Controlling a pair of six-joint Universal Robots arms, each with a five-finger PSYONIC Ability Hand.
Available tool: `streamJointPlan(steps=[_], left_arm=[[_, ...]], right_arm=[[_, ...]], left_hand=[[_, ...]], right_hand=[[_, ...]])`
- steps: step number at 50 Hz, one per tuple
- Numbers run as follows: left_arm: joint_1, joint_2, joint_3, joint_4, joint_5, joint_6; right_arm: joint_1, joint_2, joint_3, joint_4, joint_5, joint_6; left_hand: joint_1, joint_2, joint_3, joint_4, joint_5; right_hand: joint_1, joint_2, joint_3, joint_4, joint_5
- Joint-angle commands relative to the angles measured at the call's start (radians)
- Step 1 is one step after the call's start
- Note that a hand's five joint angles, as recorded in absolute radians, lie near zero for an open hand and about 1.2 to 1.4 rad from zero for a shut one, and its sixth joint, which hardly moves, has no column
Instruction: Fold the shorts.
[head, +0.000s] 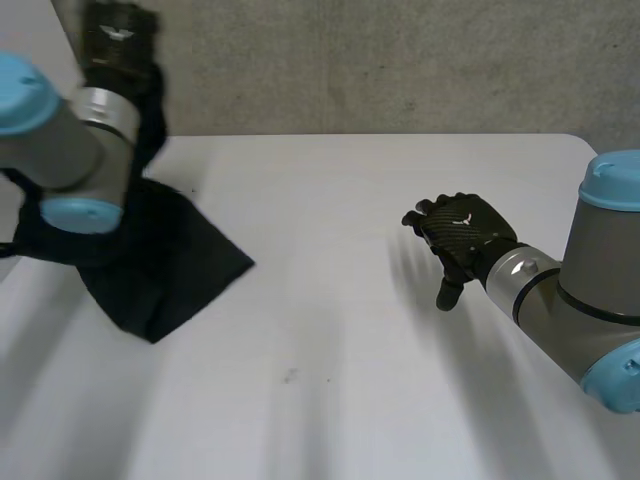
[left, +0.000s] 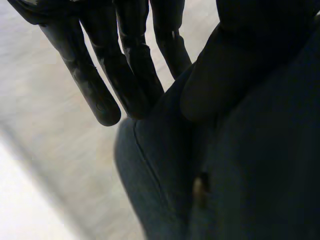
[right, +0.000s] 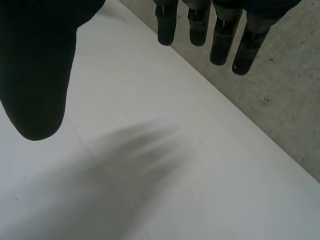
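Dark blue shorts (head: 165, 270) hang from our left hand (head: 118, 40) at the table's (head: 330, 380) nine o'clock, thumb pinching cloth against straight fingers. Our right hand (head: 465, 235), at three o'clock, hovers spread and empty. We judge no fold made yet.

A white table (head: 330, 300) stands against a speckled grey concrete wall (head: 400, 60).

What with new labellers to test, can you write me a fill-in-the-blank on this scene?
The left hand is raised, pinching the dark ___.
Their lower end lies on the white ___.
The right hand hovers open, holding ___.
Missing: shorts; table; nothing.
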Motion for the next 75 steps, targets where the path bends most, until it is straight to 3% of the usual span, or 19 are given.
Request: streamJointPlan(steps=[1,10,11,15,18,26,33,38,46,58,60,64,65,75], left_arm=[[-0.188,-0.063,-0.140,-0.008,0.137,-0.012],[-0.376,-0.112,-0.328,-0.013,0.169,-0.015],[-0.393,-0.099,-0.359,-0.013,0.183,-0.010],[-0.401,0.013,-0.404,-0.013,0.181,-0.007],[-0.386,0.073,-0.414,-0.014,0.158,-0.009],[-0.234,0.274,-0.538,-0.147,-0.071,-0.019],[-0.226,0.356,-0.670,-0.263,-0.135,-0.058],[-0.235,0.353,-0.723,-0.309,-0.173,-0.186],[-0.243,0.304,-0.712,-0.407,-0.184,-0.357],[-0.291,0.284,-0.718,-0.513,-0.184,-0.388],[-0.292,0.285,-0.724,-0.519,-0.182,-0.388],[-0.294,0.294,-0.741,-0.533,-0.182,-0.388],[-0.295,0.306,-0.743,-0.537,-0.182,-0.388],[-0.341,0.336,-0.756,-0.539,-0.187,-0.389]], right_arm=[[-0.011,-0.004,0.001,0.002,0.002,0.002],[-0.011,-0.009,0.000,-0.004,0.002,0.003],[-0.011,-0.009,0.000,-0.007,0.004,0.003],[-0.011,-0.010,-0.002,-0.007,0.002,0.003],[-0.010,-0.010,-0.009,-0.003,-0.006,0.002],[0.001,0.028,-0.049,-0.030,-0.073,-0.041],[0.004,0.104,-0.115,-0.069,-0.200,-0.130],[0.044,0.251,-0.248,-0.069,-0.245,-0.153],[0.081,0.431,-0.396,-0.073,-0.253,-0.164],[0.093,0.571,-0.520,-0.076,-0.242,-0.199],[0.093,0.575,-0.528,-0.078,-0.240,-0.199],[0.099,0.588,-0.549,-0.078,-0.248,-0.198],[0.101,0.586,-0.557,-0.078,-0.247,-0.195],[0.113,0.534,-0.537,-0.078,-0.240,-0.175]], left_hand=[[0.299,0.201,0.208,0.192,0.271],[0.299,0.201,0.208,0.192,0.271],[0.204,0.105,0.113,0.097,0.176],[-0.685,-0.783,-0.775,-0.791,-0.713],[-0.704,-0.803,-0.795,-0.811,-0.732],[-0.754,-0.853,-0.845,-0.861,-0.782],[-0.754,-0.853,-0.845,-0.861,-0.782],[-0.749,-0.847,-0.839,-0.855,-0.776],[-0.731,-0.829,-0.822,-0.838,-0.759],[-0.710,-0.809,-0.801,-0.817,-0.738],[-0.710,-0.809,-0.801,-0.817,-0.738],[-0.710,-0.809,-0.801,-0.817,-0.738],[-0.713,-0.811,-0.804,-0.820,-0.741],[-0.722,-0.820,-0.813,-0.829,-0.750]], right_hand=[[0.015,-0.009,-0.038,-0.061,-0.055],[0.015,-0.009,-0.038,-0.061,-0.055],[0.015,-0.009,-0.038,-0.061,-0.055],[0.015,-0.009,-0.038,-0.061,-0.055],[0.015,-0.009,-0.038,-0.061,-0.055],[0.015,-0.009,-0.038,-0.061,-0.055],[0.015,-0.009,-0.038,-0.061,-0.055],[0.073,0.048,0.019,-0.004,0.002],[0.111,0.086,0.057,0.035,0.040],[0.369,0.345,0.316,0.293,0.298],[0.454,0.430,0.400,0.378,0.383],[0.946,0.922,0.893,0.870,0.876],[1.192,1.168,1.138,1.116,1.121],[1.237,1.213,1.184,1.161,1.166]])
